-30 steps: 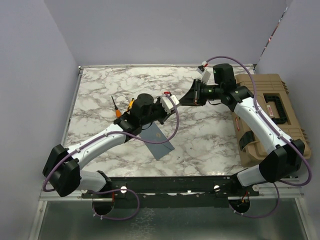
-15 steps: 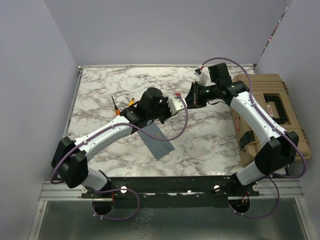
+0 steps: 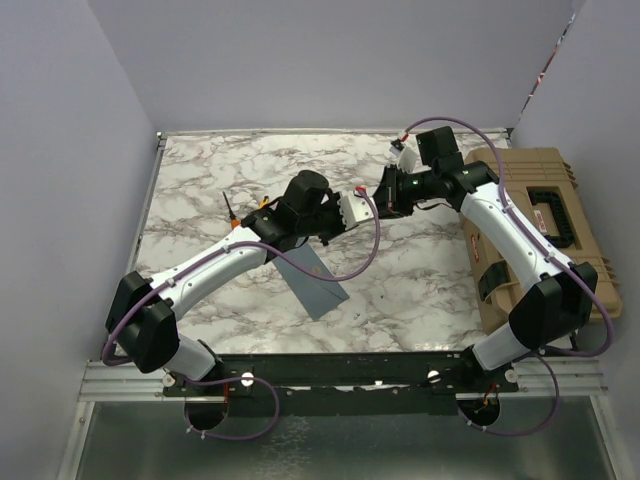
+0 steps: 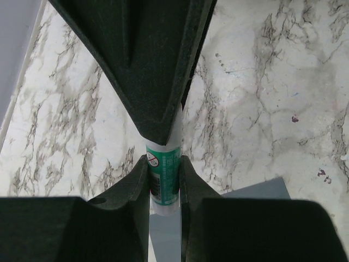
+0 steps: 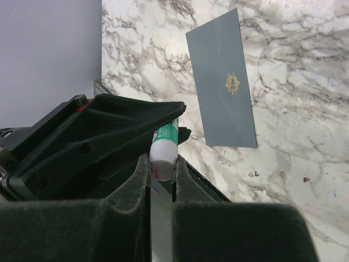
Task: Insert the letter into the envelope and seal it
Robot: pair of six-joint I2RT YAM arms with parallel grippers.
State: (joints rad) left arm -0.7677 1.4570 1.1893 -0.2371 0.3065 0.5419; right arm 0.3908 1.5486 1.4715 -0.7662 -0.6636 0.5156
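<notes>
My left fingers (image 4: 131, 188) and right fingers (image 5: 136, 183) both clamp one glue stick (image 4: 163, 177) mid-air, probably to uncap it for sealing. The envelope (image 3: 318, 281) lies flat on the tabletop (image 3: 200, 180), near centre. I cannot see the letter.

Plain lavender walls (image 3: 300, 60) stood on three sides, white grey-veined marble tabletop (image 3: 200, 170) at centre, tan hard case (image 3: 545, 165) at right edge.

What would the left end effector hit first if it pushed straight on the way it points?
The right end effector, which sits tip to tip with the left end effector. Both are clamped on one glue stick, so contact would likely come almost at once.
</notes>
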